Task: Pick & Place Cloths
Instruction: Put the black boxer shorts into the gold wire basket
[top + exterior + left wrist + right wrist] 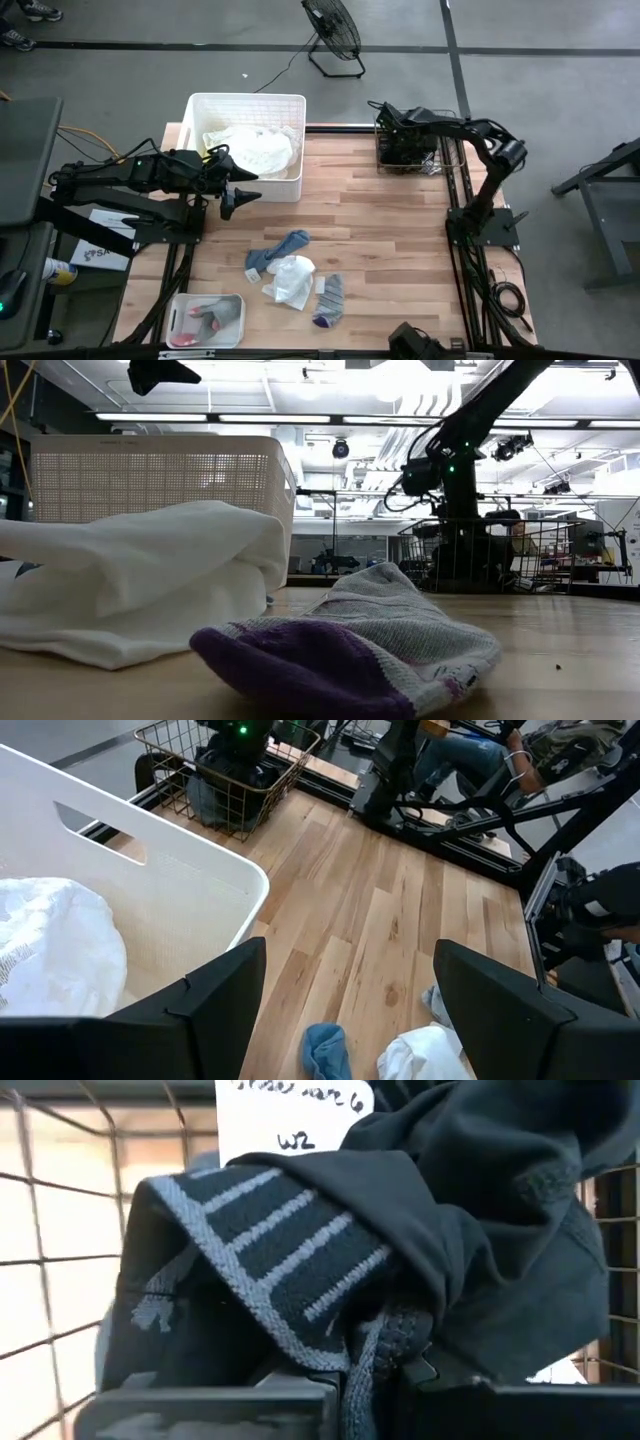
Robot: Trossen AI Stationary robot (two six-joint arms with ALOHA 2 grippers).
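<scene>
On the wooden table [400, 230], near its front edge, three small cloths lie close together: a blue sock [280, 247], a crumpled white garment [291, 279] and a grey sock with a purple toe [328, 300]. More white cloth [250, 148] already fills the tall white plastic basket [296, 105] at the back left, and dark garments with a grey striped waistband [270, 1240] sit in the wire basket [452, 118] at the back right. The left gripper [237, 197] hangs above the table just beside the white basket, empty, with its jaws wide apart; its wrist view shows the blue sock and the white garment below and ahead. The right gripper [400, 140] is down inside the wire basket, very close to the dark cloth; its jaws are closed on a thin fold of it. I judge the step in hand is to lay the dark garment in the wire basket and let it go. To do it well, the right gripper should keep the cloth inside the basket, open the jaws until they are free of it, and rise without dragging it out.
</scene>
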